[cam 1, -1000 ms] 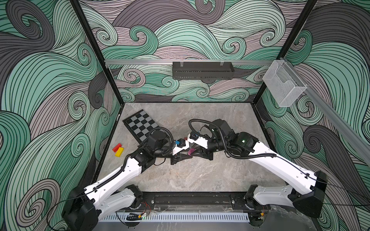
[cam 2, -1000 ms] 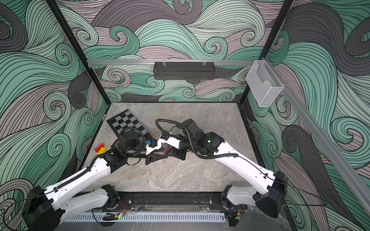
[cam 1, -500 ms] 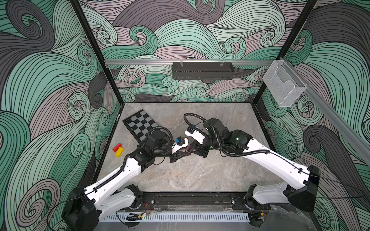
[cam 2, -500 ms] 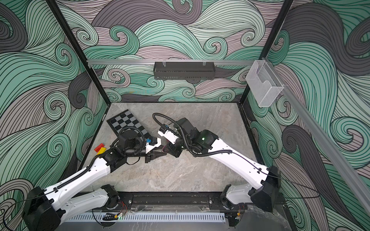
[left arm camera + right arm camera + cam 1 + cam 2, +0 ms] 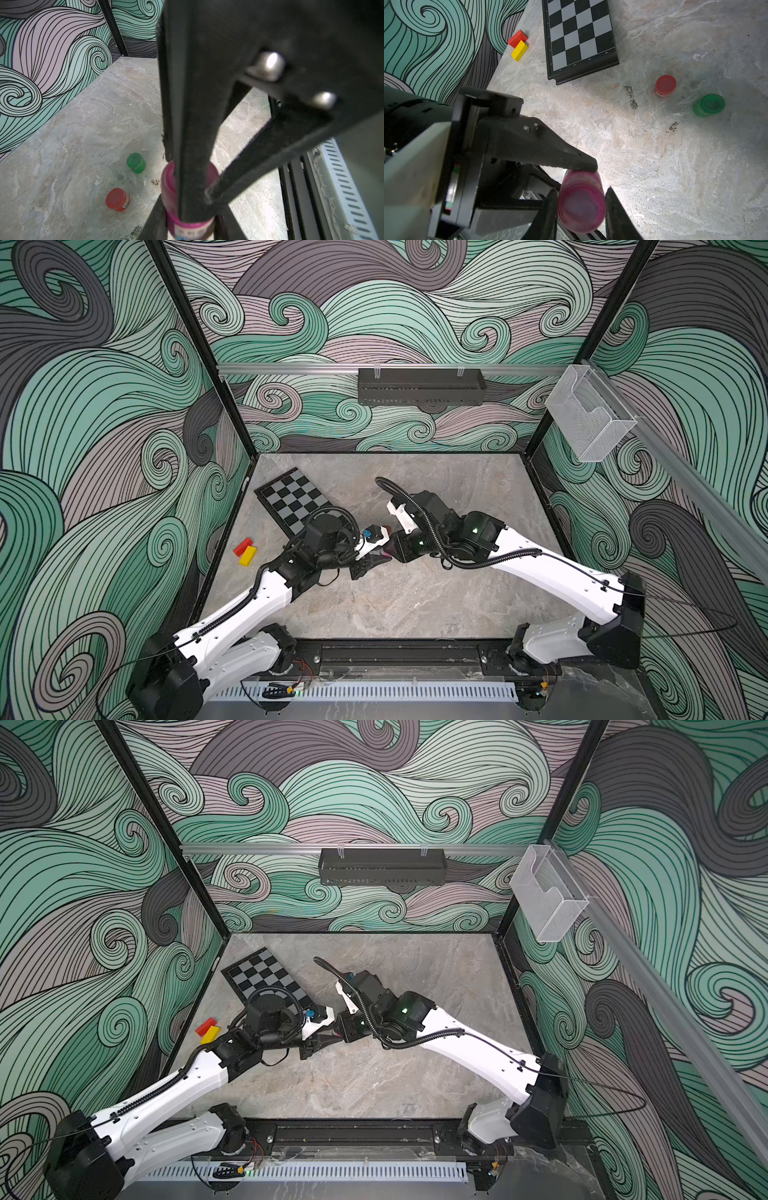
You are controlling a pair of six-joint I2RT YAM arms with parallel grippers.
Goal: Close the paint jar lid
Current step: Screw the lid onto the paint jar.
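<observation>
A grey marbled counter (image 5: 415, 605) fills the floor of a booth whose walls (image 5: 104, 406) carry green, mauve and charcoal wave patterns. A black tray (image 5: 420, 386) hangs on the rear rail, and a clear holder (image 5: 590, 418) sits on the right-side rail. A chessboard (image 5: 291, 497) lies skewed at the left rear. A red block (image 5: 242, 546) and a yellow block (image 5: 247, 556) touch each other near the left edge.

The magenta paint jar (image 5: 581, 207) is held off the counter near the middle, just in front of the chessboard's near corner. Its long axis lies roughly level, running from one arm to the other. The labelled end is clamped in the left hand (image 5: 190, 218). The other round end is pinched in the right hand (image 5: 581, 193) and faces that wrist camera. This is probably the lid end, though blur keeps the seam from showing.

A green jar (image 5: 136, 163) and a red jar (image 5: 117, 199), both capped, stand near each other on the counter, apart from the held jar. Bare marble runs from the hands to the front rail (image 5: 415, 651) and the right wall. The left wrist overlaps the chessboard's corner in both top views.
</observation>
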